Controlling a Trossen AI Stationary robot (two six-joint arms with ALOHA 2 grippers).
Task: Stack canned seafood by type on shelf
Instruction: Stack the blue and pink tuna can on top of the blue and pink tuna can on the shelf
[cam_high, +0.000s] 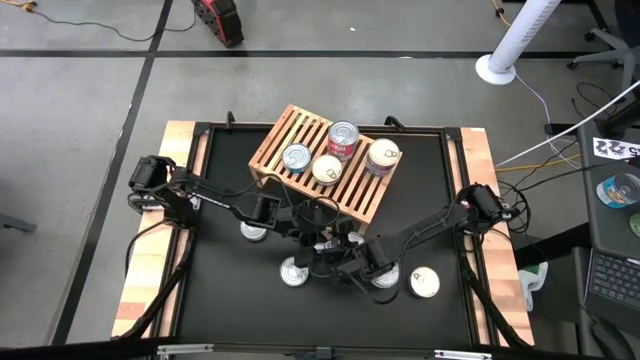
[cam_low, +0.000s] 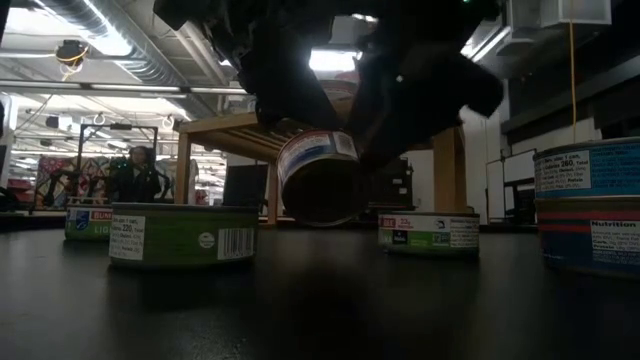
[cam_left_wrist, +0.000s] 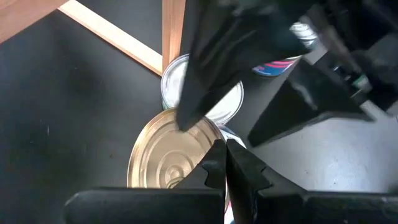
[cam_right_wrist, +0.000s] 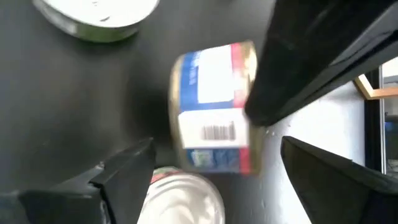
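The wooden slat shelf (cam_high: 300, 135) stands at the table's far middle with several tins on it, among them a red-labelled one (cam_high: 343, 140). My left gripper (cam_high: 322, 238) is shut on a tin with a blue, white and red label (cam_low: 318, 175), just near of the shelf. The tin's gold end face shows in the left wrist view (cam_left_wrist: 165, 158) and its label in the right wrist view (cam_right_wrist: 214, 115). My right gripper (cam_right_wrist: 216, 146) is open close by. Its fingers stand apart on either side of the tin and touch nothing that I can see. My left gripper pinches the tin at the rim of its gold end face (cam_left_wrist: 208, 163) between its two nearly closed fingers. The fingers come slanting down from the table's left. The tin is tipped onto its edge and hangs clear of the table (cam_low: 318, 175).
Loose tins lie on the black mat: one by the left arm (cam_high: 255, 232), one near the front (cam_high: 292, 270), two at the front right (cam_high: 385, 278) (cam_high: 425, 283). In the low view green-labelled tins (cam_low: 180, 235) (cam_low: 430, 232) and a blue stack (cam_low: 590, 200) stand around the held tin.
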